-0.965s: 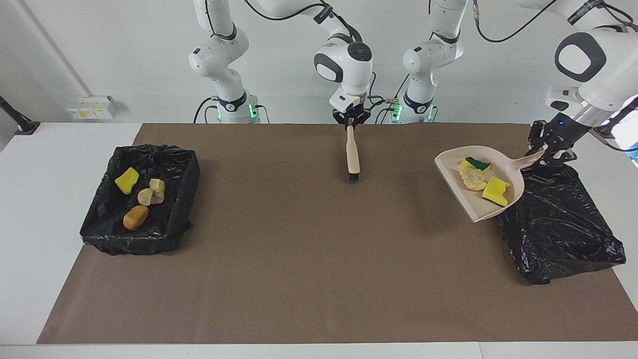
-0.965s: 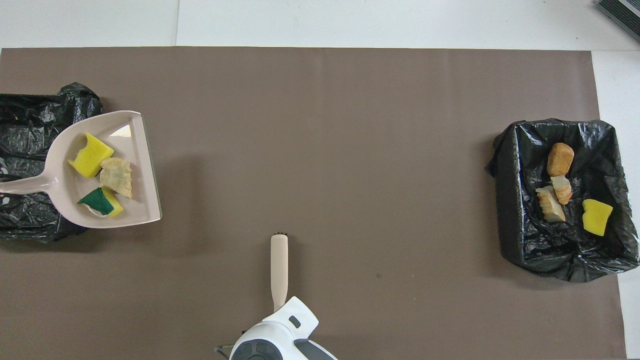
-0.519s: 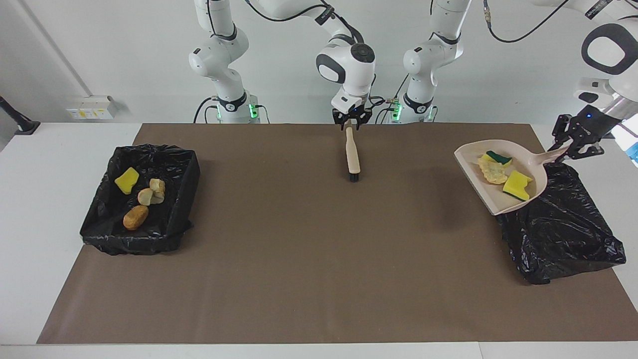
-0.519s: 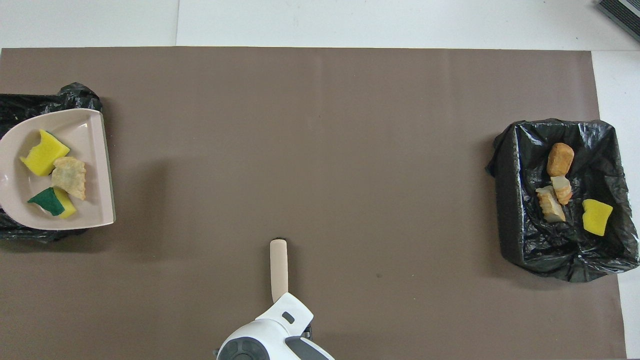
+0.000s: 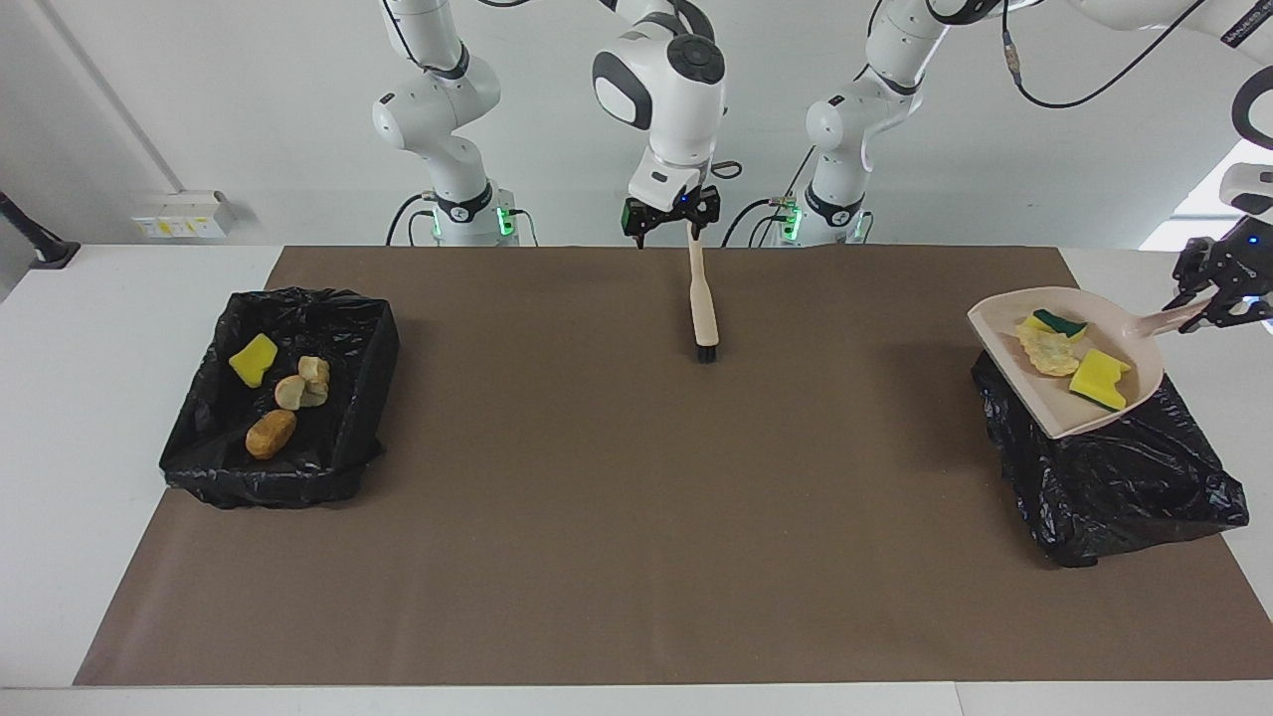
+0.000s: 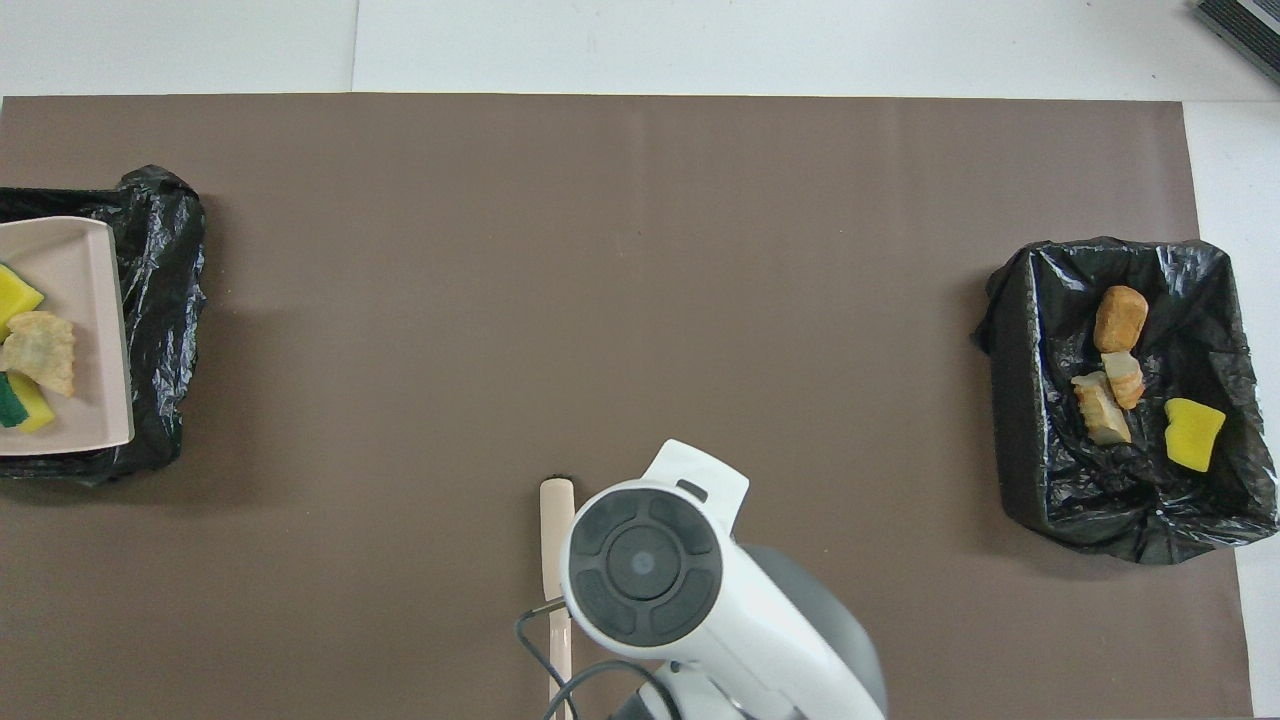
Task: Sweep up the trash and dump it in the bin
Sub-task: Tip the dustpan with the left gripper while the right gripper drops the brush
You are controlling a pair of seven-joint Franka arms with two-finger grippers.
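**A:** Facing view first. How is the right gripper (image 5: 673, 227)?

**B:** It hangs over the edge of the mat (image 5: 636, 517) nearest the robots, about the middle of the table. Its fingers stand wide apart and hold nothing.

**A:** And the brush (image 5: 702, 303)?

**B:** It lies flat on the mat, its handle end just under that gripper. The dark bristles point away from the robots. I cannot tell whether a finger touches the handle.

**A:** Does the overhead view help?

**B:** Not for this. There the right arm covers its own gripper, and only the brush (image 6: 556, 520) shows beside it.

**A:** How is the left gripper (image 5: 1205, 301)?

**B:** It is closed narrow on the handle of the dustpan (image 5: 1000, 333) and holds it in the air, tilted, over the bin (image 5: 1114, 477) at the left arm's end of the table.

**A:** Where is the trash (image 5: 1054, 350)?

**B:** Three scraps lie in the dustpan: a pale lump, a yellow sponge chunk and a green-backed one. From overhead, the dustpan (image 6: 80, 270) is over the bin (image 6: 160, 300).

**A:** Is there other trash?

**B:** Yes, in the second bin (image 5: 348, 398), at the right arm's end. It has a yellow chunk (image 5: 253, 359), two pale lumps and, farthest from the robots, an orange-brown lump (image 5: 271, 434).
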